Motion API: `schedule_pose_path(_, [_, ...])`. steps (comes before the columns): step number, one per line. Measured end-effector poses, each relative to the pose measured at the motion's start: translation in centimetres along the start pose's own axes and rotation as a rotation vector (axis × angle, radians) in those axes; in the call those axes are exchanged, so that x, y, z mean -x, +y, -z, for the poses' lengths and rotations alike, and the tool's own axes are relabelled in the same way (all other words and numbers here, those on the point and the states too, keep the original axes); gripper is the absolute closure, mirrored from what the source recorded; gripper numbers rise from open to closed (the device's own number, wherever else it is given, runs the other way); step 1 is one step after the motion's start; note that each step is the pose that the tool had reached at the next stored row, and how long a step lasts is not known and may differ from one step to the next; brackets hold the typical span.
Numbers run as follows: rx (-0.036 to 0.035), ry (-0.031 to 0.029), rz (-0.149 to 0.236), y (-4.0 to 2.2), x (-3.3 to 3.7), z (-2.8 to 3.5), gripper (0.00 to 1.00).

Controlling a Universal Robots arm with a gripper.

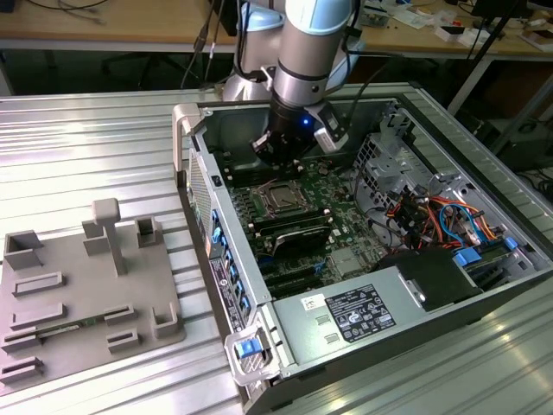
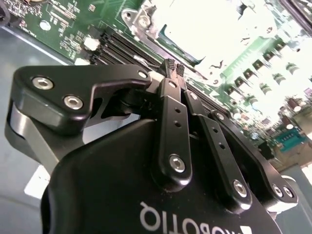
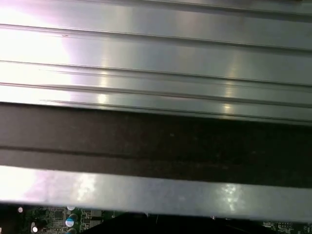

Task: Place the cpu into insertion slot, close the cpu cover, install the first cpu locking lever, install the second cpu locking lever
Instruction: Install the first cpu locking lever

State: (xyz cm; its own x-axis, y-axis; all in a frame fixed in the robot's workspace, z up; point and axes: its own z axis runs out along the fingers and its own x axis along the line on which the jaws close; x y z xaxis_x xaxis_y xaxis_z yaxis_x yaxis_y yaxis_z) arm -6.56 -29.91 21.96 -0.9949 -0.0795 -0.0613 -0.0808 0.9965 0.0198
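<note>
Arm's gripper (image 1: 281, 154) is hanging over the motherboard in the upper middle, just above the cpu cover (image 1: 282, 201), open PC case (image 1: 363, 337).

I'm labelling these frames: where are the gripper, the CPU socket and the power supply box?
gripper (image 2: 173, 67): second wrist view, between its closed fingertips.
CPU socket (image 1: 281, 199): exterior view, its dark centre.
power supply box (image 1: 346, 316): exterior view, its labelled top face.

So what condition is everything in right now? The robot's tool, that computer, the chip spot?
tool: fingers shut together, holding nothing, hovering inside the case above the board.
computer case: lying on its side, side panel off, insides exposed.
insertion slot: too small to tell whether a chip sits in it.
grey fixture tray: lying flat on the table beside the case.
</note>
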Motion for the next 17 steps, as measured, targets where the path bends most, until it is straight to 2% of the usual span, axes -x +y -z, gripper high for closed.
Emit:
schedule_pose_path(3, [0.0000,0.0007,0.000,0.05,0.42,-0.42,0.89])
schedule_pose_path(6, [0.0000,0.0008,0.000,0.10,0.71,-0.54,0.89])
schedule_pose_path(17, [0.0005,0.0007,0.000,0.56,0.88,-0.60,0.89])
